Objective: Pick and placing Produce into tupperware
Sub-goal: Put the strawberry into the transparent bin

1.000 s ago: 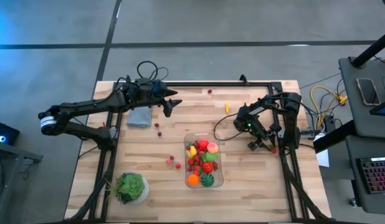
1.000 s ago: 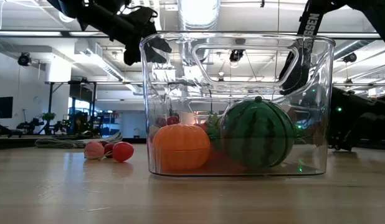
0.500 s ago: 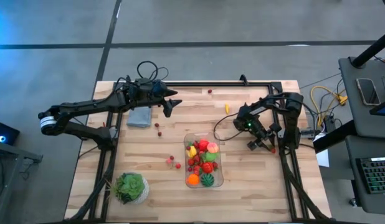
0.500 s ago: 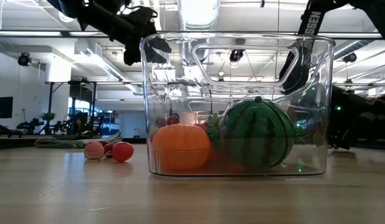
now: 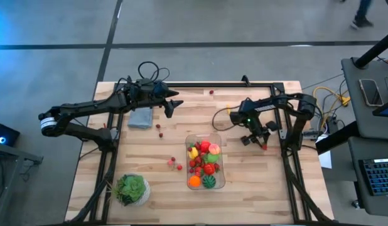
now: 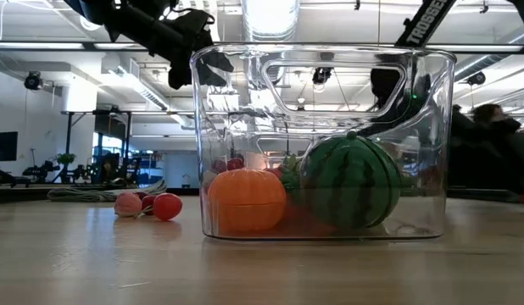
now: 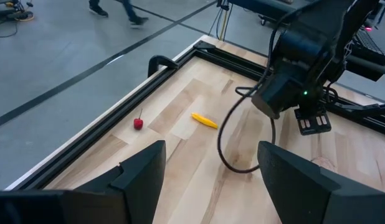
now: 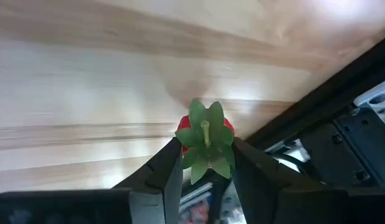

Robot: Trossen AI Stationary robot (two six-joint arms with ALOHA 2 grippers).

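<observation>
**Right arm lifts a strawberry toward the container**

Moved since the earlier frame: right gripper (image 5: 257, 140) now sits nearer the tupperware (image 5: 221, 180), its fingers (image 8: 164, 172) pinched on a red, green-leafed strawberry (image 8: 205, 140). Tupperware stands mid-table, loaded with produce (image 5: 204, 160). Left gripper (image 5: 171, 106) hangs partly open and empty near the folded cloth (image 5: 140, 118).
</observation>
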